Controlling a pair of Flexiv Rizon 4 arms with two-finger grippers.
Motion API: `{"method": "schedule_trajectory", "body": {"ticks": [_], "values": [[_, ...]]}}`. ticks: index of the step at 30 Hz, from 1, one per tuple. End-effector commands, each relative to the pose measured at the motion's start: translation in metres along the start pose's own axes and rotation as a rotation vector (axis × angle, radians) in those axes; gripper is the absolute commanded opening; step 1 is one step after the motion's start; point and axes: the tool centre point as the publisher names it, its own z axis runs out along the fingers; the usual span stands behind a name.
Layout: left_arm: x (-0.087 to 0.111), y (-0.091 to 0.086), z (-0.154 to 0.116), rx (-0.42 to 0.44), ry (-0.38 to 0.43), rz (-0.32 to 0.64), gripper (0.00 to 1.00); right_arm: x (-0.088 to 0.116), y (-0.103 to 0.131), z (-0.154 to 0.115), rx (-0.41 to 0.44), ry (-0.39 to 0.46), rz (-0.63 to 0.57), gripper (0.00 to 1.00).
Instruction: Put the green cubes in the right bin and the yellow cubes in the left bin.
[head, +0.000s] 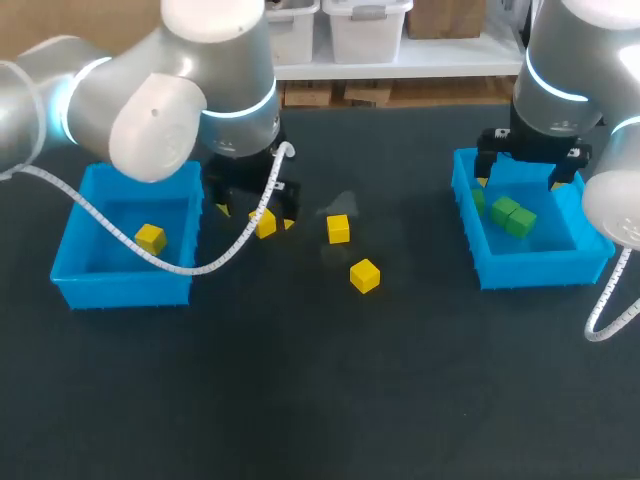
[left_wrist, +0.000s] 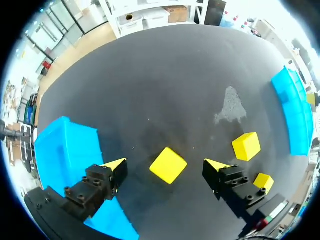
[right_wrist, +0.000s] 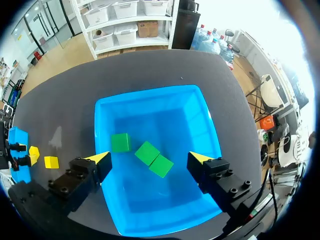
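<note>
Nearest us, the left bin (head: 120, 285) sits on the dark worktop (head: 320, 400) with a single yellow cube (head: 150, 238) lying on its floor. Across from it, the right bin (head: 540, 265) holds three green cubes (right_wrist: 147, 152): two touching in the middle, and the third just apart, toward the wall that faces the centre of the worktop. Out in the open between the bins, the nearest loose cube (head: 365, 275) rests alone. A second loose cube (head: 338, 229) lies just behind it, and a third cube (head: 264, 222) lies just beside the left bin's inner wall. That's where the left tool (left_wrist: 165, 167) is, down low over that third cube with its fingers spread wide. There's one yellow tip on each side and a clear gap both ways, so nothing is pinched. The left arm (head: 150, 100) comes in over the left bin's far wall, its white cable (head: 215, 262) looping down across the bin's inner corner. On the other side, the right arm (head: 560, 70) stands above the right bin's far end. The right tool (right_wrist: 150, 160) hangs over the bin pointing down, fingers spread with nothing gripped, the green cubes on the floor below.
</note>
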Motion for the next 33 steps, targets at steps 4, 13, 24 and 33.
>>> {"method": "schedule_trajectory", "body": {"ticks": [4, 13, 24, 33], "values": [[-0.009, 0.000, 0.007, 0.031, -0.009, 0.086, 1.00, 0.001, -0.001, 0.000, -0.001, -0.003, 0.001, 1.00], [-0.004, 0.006, 0.002, 0.070, -0.017, 0.217, 1.00, 0.001, -0.001, 0.000, -0.001, -0.003, 0.001, 1.00], [0.014, 0.015, 0.009, 0.050, 0.001, 0.322, 1.00, 0.001, -0.001, 0.000, -0.001, -0.003, 0.001, 1.00], [0.015, 0.014, 0.014, 0.014, 0.010, 0.306, 1.00, 0.001, -0.001, 0.000, -0.001, -0.003, 0.001, 1.00]]}}
